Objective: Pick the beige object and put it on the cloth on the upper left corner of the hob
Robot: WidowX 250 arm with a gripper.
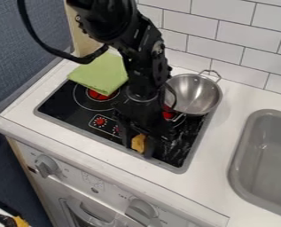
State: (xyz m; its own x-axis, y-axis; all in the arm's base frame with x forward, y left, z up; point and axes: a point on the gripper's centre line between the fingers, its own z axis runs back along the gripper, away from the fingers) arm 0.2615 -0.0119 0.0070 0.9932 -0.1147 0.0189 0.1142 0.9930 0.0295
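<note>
Here, 1 hand (pixel 138 147) tight on 1 beige object (pixel 138 142); 1 cloth (pixel 99 74), 1 pot (pixel 196 94).

- One black arm (pixel 147 66) is hanging down, carrying one gripper (pixel 138 145).
- One beige object (pixel 138 142) is sitting between two fingers (pixel 150 149).
- One hob (pixel 62 104) is lying in one white counter (pixel 228 97).
- One green cloth (pixel 99 74) is covering the hob's far left corner.
- One metal pot (pixel 194 94) is standing at far right.
- One grey sink (pixel 238 153) is sitting at right.
- Two large knobs (pixel 46 166) are projecting from the near front.
</note>
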